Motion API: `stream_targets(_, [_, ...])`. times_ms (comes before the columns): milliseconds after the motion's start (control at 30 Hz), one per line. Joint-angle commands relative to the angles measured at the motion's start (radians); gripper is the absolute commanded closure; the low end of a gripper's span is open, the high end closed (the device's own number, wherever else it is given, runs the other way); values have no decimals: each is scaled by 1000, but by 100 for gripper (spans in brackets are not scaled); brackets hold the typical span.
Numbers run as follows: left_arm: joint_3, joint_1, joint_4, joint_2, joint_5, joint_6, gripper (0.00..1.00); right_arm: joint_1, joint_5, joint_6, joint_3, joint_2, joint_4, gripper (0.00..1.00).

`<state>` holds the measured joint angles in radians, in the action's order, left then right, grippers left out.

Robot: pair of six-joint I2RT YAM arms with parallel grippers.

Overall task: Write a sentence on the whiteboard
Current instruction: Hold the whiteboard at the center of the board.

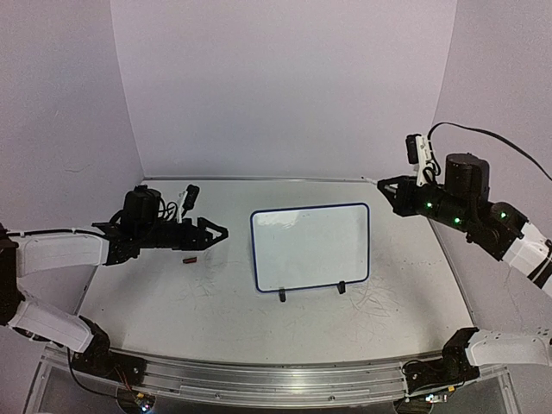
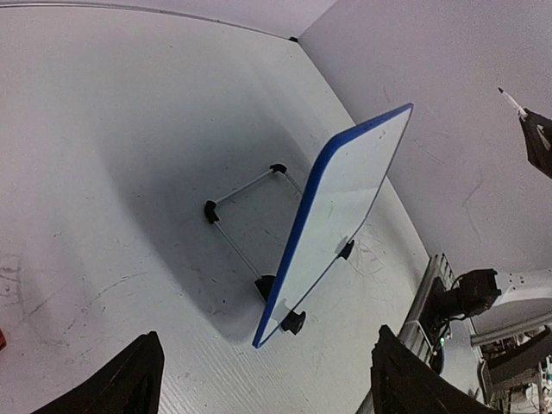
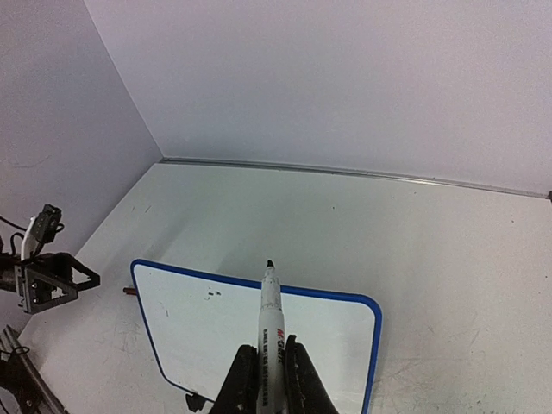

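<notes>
The whiteboard [image 1: 310, 246], white with a thin dark-blue frame, stands tilted on two black feet in the middle of the table. It also shows at a steep slant in the left wrist view [image 2: 354, 181] and from above in the right wrist view [image 3: 216, 332]. No sentence shows on it, only a few small dark specks [image 3: 213, 294]. My right gripper [image 3: 269, 379] is shut on a white marker [image 3: 272, 319], tip uncapped and pointing forward, held in the air above and right of the board [image 1: 390, 188]. My left gripper [image 1: 217, 233] is open and empty, left of the board, low over the table.
A small red cap [image 1: 190, 259] lies on the table just under my left gripper. Grey scribbles mark the tabletop [image 1: 379, 297] near the board's feet. Pale walls close in the back and sides. A metal rail [image 1: 276, 379] runs along the near edge.
</notes>
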<state>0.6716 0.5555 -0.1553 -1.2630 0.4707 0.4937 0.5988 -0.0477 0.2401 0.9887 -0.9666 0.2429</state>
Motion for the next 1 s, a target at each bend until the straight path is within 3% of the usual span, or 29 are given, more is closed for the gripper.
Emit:
stream_targets(0, [92,-55,-82,-63,232,-65,15,33,-16,4,87,-29,17,100])
stream_targets(133, [120,-89,-81,-123,281,-72,17,84,15,11,123,-78,18,100])
stream_targets(367, [182,-90,-67,-149,198,-63,14,163,86,32,188,-175,15,100])
stream_targets(500, [312,-97,35,-279,320,-72,11,208,111,53,223,-224,10,100])
stream_targets(733, [338,-92,32,-344,367,-156,8,246,145,60,215,-242,2,100])
stream_targets(967, [361,-93,32,-408,462,-191,16,248,190,37,220,-265,-28,100])
